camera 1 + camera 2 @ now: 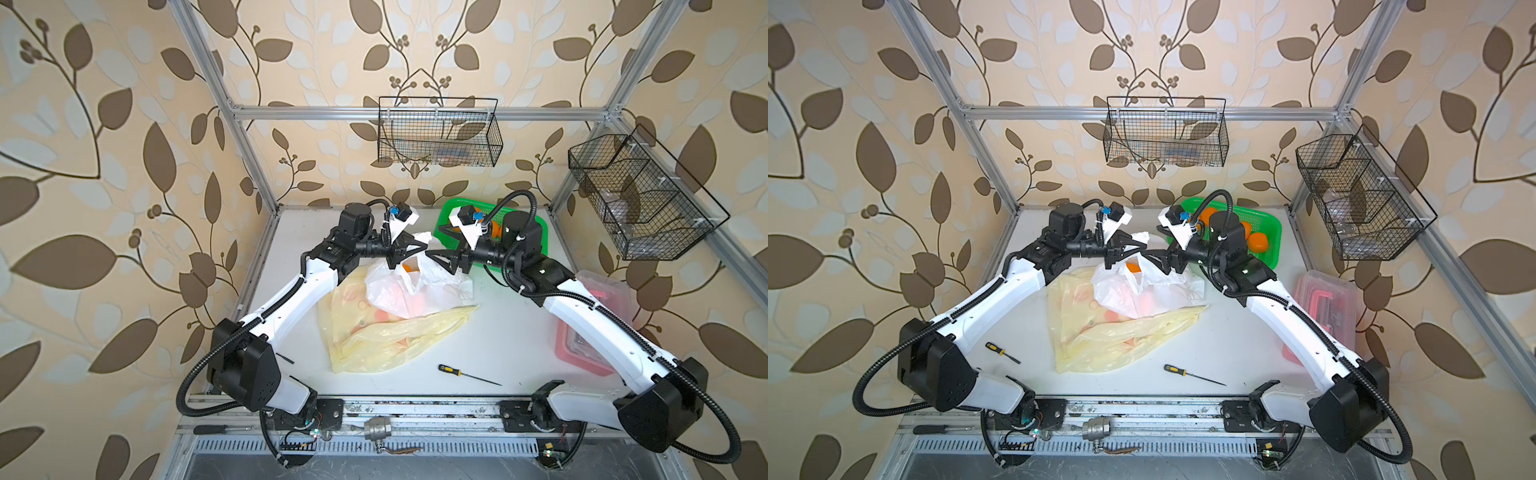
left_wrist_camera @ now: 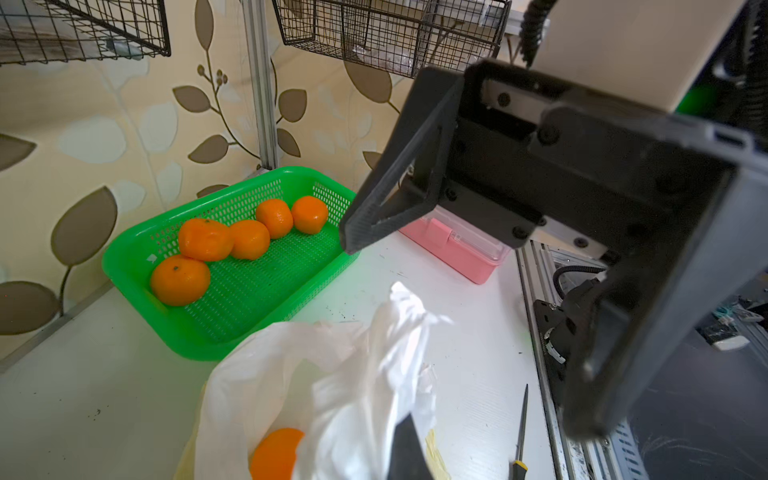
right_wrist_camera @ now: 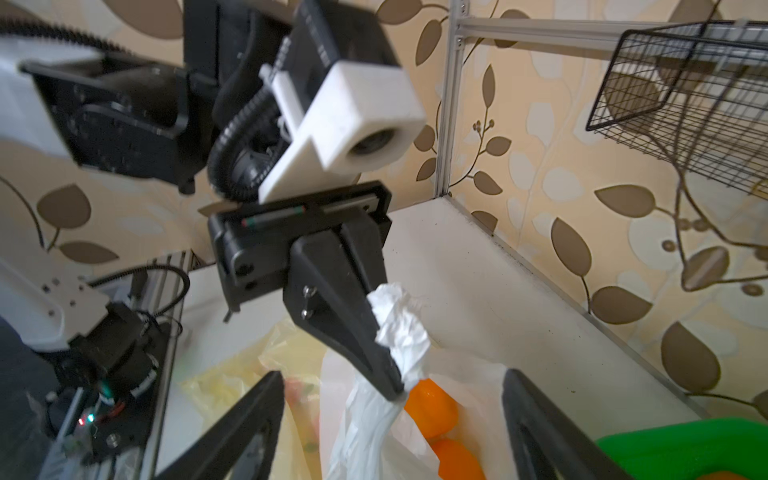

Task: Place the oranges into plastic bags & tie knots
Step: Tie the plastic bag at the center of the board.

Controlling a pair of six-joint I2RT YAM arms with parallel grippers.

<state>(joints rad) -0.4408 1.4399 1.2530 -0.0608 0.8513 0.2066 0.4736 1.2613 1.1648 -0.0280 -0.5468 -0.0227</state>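
Two claws hang close together over the white bag point(image 1: 432, 291) on the surface point(image 1: 511, 332).
The left claw point(image 3: 392, 376) is clamped tight on the bag's bunched handle point(image 3: 401, 328); the right claw point(image 1: 441, 260), just beside it, stands wide apart and holds nothing. Inside the white bag sit oranges point(image 3: 432, 409), and it lies on a pale yellow bag point(image 1: 374, 345). Five loose oranges point(image 2: 249, 239) lie in the green basket point(image 2: 137, 249).

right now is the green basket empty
No, five oranges lie inside the green basket.
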